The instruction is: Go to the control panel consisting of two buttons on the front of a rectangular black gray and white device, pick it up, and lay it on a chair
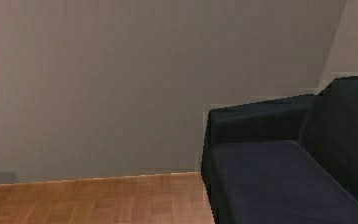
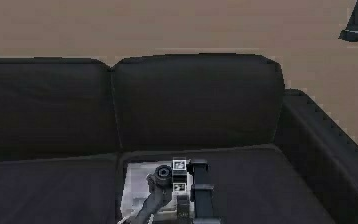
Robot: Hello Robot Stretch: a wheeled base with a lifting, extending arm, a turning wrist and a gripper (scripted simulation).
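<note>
Arm side view: the arm (image 2: 200, 203) is rising from the bottom edge over a dark sofa (image 2: 187, 100), its two white marker squares (image 2: 177, 166) lying above the right-hand seat cushion (image 2: 252, 185). The pincer (image 2: 145, 205) is showing against a flat grey-and-white rectangular device (image 2: 134, 182) that is lying on that cushion; whether the pincer is gripping anything cannot be told. A dark object (image 2: 357, 25) is standing at the upper right. Forward view: the sofa (image 1: 277, 165) is occupying the right, a grey wall (image 1: 107, 80) and wooden floor (image 1: 97, 200) lying beyond.
</note>
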